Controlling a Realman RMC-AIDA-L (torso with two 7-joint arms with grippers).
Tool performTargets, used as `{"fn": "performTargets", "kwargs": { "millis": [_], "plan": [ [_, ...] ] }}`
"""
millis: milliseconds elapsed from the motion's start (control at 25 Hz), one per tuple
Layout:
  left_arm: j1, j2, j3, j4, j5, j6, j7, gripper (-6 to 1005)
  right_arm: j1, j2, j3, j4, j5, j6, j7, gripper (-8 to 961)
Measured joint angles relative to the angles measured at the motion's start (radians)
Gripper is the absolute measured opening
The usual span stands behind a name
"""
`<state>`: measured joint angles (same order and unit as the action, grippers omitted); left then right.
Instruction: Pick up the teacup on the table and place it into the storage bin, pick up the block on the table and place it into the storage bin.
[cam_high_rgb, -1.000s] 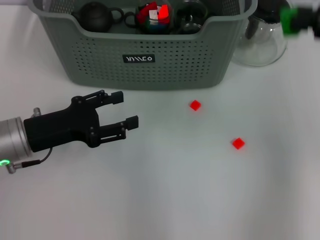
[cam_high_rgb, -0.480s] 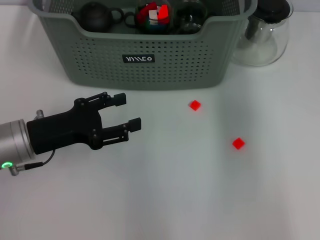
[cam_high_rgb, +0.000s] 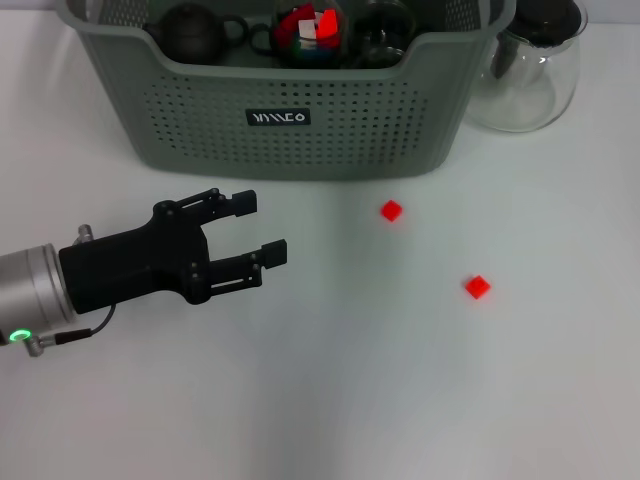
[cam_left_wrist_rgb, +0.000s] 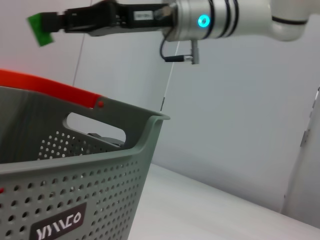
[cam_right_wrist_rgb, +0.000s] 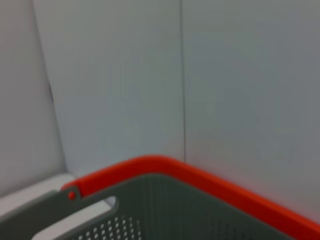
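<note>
We see the left gripper (cam_high_rgb: 262, 228) hovering over the white table (cam_high_rgb: 330, 400), fingers spread wide and empty. The storage bin (cam_high_rgb: 280, 120) stands at its 12 o'clock, a glass jug (cam_high_rgb: 525, 70) beside it. Two red blocks (cam_high_rgb: 391, 211) (cam_high_rgb: 477, 287) lie at its 3 o'clock across bare table; we cannot tell the right gripper's opening

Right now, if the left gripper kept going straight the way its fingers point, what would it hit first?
The open left gripper points right and slightly toward the grey-green perforated storage bin. Its line looks free at first, passing near the nearer small red block; height is unclear, so contact is uncertain.
</note>
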<state>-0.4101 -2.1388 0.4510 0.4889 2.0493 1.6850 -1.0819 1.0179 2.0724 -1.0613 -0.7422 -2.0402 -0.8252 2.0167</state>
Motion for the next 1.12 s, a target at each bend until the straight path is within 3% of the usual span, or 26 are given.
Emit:
{"fn": "performTargets", "kwargs": {
  "millis": [400, 520, 760, 920, 960, 1000, 1040, 1120],
  "plan": [
    [-0.006, -0.002, 0.0, -0.003, 0.0, -0.007, 0.001, 785, 0.125, 0.023, -0.03, 0.131, -0.215, 0.073, 0.083, 174],
    [-0.002, -0.004, 0.0, -0.003, 0.0, -0.006, 0.001, 784, 0.132, 0.027, -0.084, 0.129, -0.226, 0.084, 0.094, 177],
    [0.008, -0.004, -0.001, -0.003, 0.0, 0.002, 0.001, 783, 0.119, 0.026, -0.096, 0.073, -0.216, 0.054, 0.141, 296],
    [0.009, -0.004, -0.001, -0.003, -0.005, 0.006, 0.001, 782, 0.051, 0.025, -0.094, -0.074, -0.196, -0.031, 0.189, 375],
    [0.009, -0.004, -0.002, -0.003, -0.008, 0.006, 0.001, 781, 0.015, 0.026, -0.095, -0.135, -0.175, -0.05, 0.192, 395],
    [0.008, -0.004, -0.001, -0.003, -0.02, 0.006, 0.001, 781, -0.076, 0.028, -0.107, -0.257, -0.084, -0.08, 0.173, 437],
    [0.008, -0.004, -0.001, -0.003, -0.02, 0.006, 0.001, 781, -0.076, 0.028, -0.107, -0.257, -0.084, -0.08, 0.173, 479],
    [0.008, -0.004, -0.002, -0.003, -0.032, 0.006, 0.003, 780, -0.188, 0.027, -0.121, -0.366, 0.073, -0.119, 0.105, 564]
  ]
}}
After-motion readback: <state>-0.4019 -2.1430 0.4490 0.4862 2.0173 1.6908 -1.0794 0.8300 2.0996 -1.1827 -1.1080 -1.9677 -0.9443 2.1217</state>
